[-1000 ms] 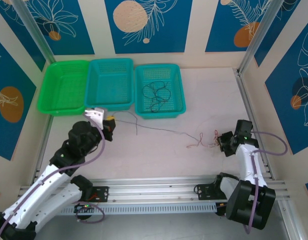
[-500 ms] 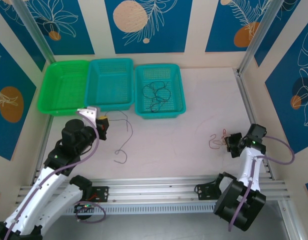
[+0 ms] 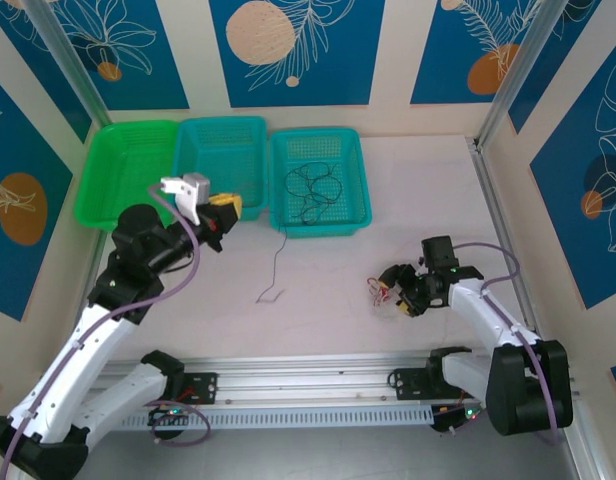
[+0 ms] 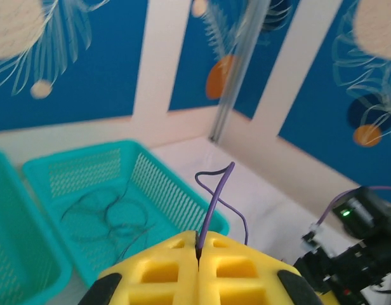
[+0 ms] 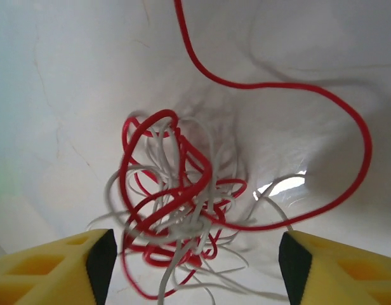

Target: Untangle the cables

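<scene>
1. Right claw [image 5: 195,254], closing blind on the red-and-white clump [image 5: 176,190], risks pinching both strands and tightening the knot.
2. Left claw [image 4: 198,251] grips its thin dark wire [image 4: 214,197] at the very tips; a tug could slip it.
3. Right claw: jaws wide, empty, above the clump at the table's [image 3: 388,220] 4 o'clock.
4. Left claw: clamped on the wire, 10 o'clock.

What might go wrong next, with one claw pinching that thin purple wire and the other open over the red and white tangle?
Closing on the knotted clump of thin red and white wires, the open right gripper may pinch both colours together and tighten the knot. The left gripper, shut, holds the thin purple wire by a short stretch; its long tail hangs near the turquoise plastic basket and might slip free or snag on the rim.
</scene>
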You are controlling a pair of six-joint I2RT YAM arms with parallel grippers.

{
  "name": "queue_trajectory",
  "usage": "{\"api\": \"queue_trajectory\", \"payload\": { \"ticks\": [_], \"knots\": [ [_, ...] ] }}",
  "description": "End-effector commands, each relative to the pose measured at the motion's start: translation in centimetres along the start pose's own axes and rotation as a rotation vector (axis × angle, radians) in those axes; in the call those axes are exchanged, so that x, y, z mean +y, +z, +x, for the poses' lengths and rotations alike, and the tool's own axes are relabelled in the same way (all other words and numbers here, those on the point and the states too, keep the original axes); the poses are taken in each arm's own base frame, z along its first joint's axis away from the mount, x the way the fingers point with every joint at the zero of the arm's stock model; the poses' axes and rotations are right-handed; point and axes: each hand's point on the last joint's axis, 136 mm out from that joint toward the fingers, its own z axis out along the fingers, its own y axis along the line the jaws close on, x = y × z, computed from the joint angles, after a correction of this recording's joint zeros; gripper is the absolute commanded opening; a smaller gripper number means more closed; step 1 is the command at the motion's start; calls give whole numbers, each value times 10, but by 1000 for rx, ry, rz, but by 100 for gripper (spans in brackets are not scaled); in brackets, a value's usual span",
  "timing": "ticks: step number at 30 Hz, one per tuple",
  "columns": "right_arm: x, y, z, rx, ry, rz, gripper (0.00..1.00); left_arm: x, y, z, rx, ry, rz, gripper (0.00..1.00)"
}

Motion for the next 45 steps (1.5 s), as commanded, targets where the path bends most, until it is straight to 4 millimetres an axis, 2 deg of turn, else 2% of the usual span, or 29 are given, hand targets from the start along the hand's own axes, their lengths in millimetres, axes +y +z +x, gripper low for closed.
{"api": "queue_trajectory", "payload": {
  "ticks": [1, 4, 7, 9, 12, 14, 16, 19, 22, 24, 27, 28, 30, 31, 32, 34, 36, 40, 42, 45],
  "knots": [
    [27, -30, -10, -78, -41, -51, 72, -32, 5, -58, -138, 63, 154, 0],
    [47, -54, -11, -128, -82, -98, 73, -38, 20, -94, -204, 104, 174, 0],
    [66, -74, -5, -165, -141, -144, 85, -40, 41, -125, -239, 177, 181, 0],
    [76, -83, 0, -177, -155, -197, 98, -38, 57, -141, -250, 230, 168, 0],
    [87, -94, 6, -176, -145, -280, 99, -26, 87, -157, -242, 292, 132, 0],
    [90, -100, 9, -177, -142, -304, 100, -14, 111, -158, -216, 310, 99, 0],
    [91, -104, 12, -176, -146, -305, 100, 5, 135, -150, -178, 302, 47, 0],
    [89, -109, 16, -174, -157, -294, 100, 40, 171, -125, -105, 260, -53, 0],
    [81, -109, 18, -173, -143, -264, 100, 67, 202, -85, -9, 226, -100, 0],
    [77, -107, 20, -168, -136, -258, 100, 82, 220, -52, 64, 200, -115, 0],
    [73, -105, 23, -160, -119, -259, 99, 94, 234, -7, 137, 176, -106, 1],
    [72, -104, 24, -159, -117, -260, 99, 97, 236, 4, 157, 166, -104, 13],
    [70, -103, 24, -158, -108, -258, 98, 100, 238, 29, 212, 141, -91, 54],
    [69, -102, 24, -157, -106, -256, 98, 99, 237, 36, 225, 129, -84, 68],
    [68, -101, 24, -156, -104, -254, 98, 97, 234, 37, 219, 120, -77, 81],
    [68, -100, 23, -158, -101, -252, 98, 96, 225, 42, 209, 105, -82, 94],
    [69, -99, 22, -160, -101, -255, 98, 93, 212, 34, 191, 107, -98, 100],
    [70, -93, 18, -160, -102, -245, 98, 71, 181, 12, 111, 97, -62, 100],
    [67, -88, 16, -156, -101, -223, 98, 48, 160, -1, 65, 79, 0, 100],
    [61, -76, 13, -142, -101, -187, 98, 9, 132, -5, 27, 52, 108, 100]
  ]
}}
